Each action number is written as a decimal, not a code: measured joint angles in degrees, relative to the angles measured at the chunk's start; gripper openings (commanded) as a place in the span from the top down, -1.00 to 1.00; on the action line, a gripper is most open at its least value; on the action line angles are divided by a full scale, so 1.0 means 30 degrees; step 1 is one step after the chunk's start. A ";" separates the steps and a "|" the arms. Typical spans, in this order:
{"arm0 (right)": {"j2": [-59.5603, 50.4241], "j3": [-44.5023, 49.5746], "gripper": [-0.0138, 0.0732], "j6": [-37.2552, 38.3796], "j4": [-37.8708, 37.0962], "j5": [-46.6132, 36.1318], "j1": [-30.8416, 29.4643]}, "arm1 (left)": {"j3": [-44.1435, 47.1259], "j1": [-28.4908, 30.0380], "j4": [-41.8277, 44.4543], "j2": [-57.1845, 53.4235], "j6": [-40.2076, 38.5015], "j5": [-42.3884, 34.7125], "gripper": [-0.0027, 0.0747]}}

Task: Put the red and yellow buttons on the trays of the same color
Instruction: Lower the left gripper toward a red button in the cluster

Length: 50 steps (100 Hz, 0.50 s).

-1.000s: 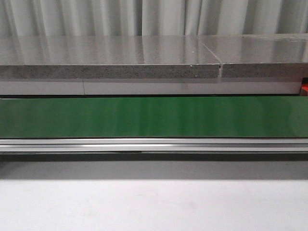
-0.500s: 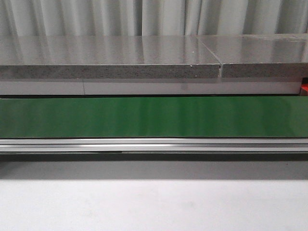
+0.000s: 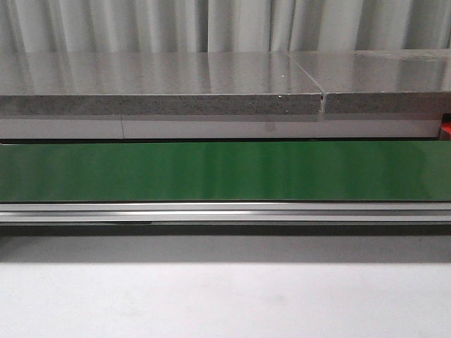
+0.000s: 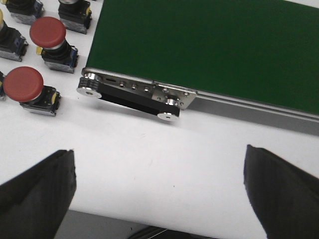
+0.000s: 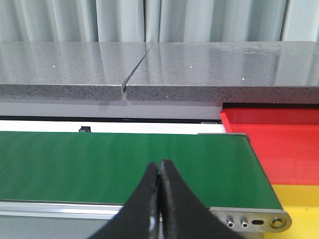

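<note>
Left gripper (image 4: pixel 159 194) jaws spread wide, nothing between them, hovering over the white table (image 4: pixel 149 149) near the end of the green belt (image 4: pixel 209 45). Two red buttons (image 4: pixel 48 31) (image 4: pixel 23 82) sit on the table just beside that belt end, more buttons partly cut off past them. Right gripper (image 5: pixel 159 172) fingers pressed together, empty, above the belt's other end. Red tray (image 5: pixel 279 137) and yellow tray (image 5: pixel 299 199) sit just past that end, red farther back.

A dark green conveyor belt (image 3: pixel 225 171) is lying before a speckled grey stone counter (image 3: pixel 155 83). Two red-capped buttons (image 4: pixel 47 31) are sitting on a white table (image 4: pixel 149 144). A red tray (image 5: pixel 284 137) is adjoining a yellow tray (image 5: pixel 299 204).
</note>
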 measured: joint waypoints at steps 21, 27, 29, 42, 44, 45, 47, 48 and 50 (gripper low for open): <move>0.0000 0.0000 0.84 0.0000 0.0000 0.0000 0.0000 | 0.0000 0.1674 0.0779 0.2565 -0.0847 -0.0995 -0.80; 0.0000 0.0000 0.84 0.0000 0.0000 0.0000 0.0000 | 0.0000 0.2534 0.0827 0.3472 -0.0895 -0.1425 -0.80; 0.0000 0.0000 0.84 0.0000 0.0000 0.0000 0.0000 | 0.0000 0.2868 0.0827 0.3654 -0.0908 -0.1520 -0.80; 0.0000 0.0000 0.84 0.0000 0.0000 0.0000 0.0000 | 0.0000 0.4986 0.0901 0.5214 -0.0938 -0.2349 -0.80; 0.0000 0.0000 0.84 0.0000 0.0000 0.0000 0.0000 | 0.0000 0.5289 0.0900 0.5432 -0.0938 -0.2482 -0.80; 0.0000 0.0000 0.84 0.0000 0.0000 0.0000 0.0000 | 0.0000 0.5387 0.0900 0.5507 -0.0938 -0.2484 -0.80; 0.0000 0.0000 0.84 0.0000 0.0000 0.0000 0.0000 | 0.0000 0.5672 0.0938 0.5718 -0.0938 -0.2626 -0.80; 0.0000 0.0000 0.84 0.0000 0.0000 0.0000 0.0000 | 0.0000 0.5764 0.0939 0.5859 -0.0938 -0.2695 -0.80; 0.0000 0.0000 0.84 0.0000 0.0000 0.0000 0.0000 | 0.0000 0.6028 0.0939 0.5997 -0.0938 -0.2774 -0.80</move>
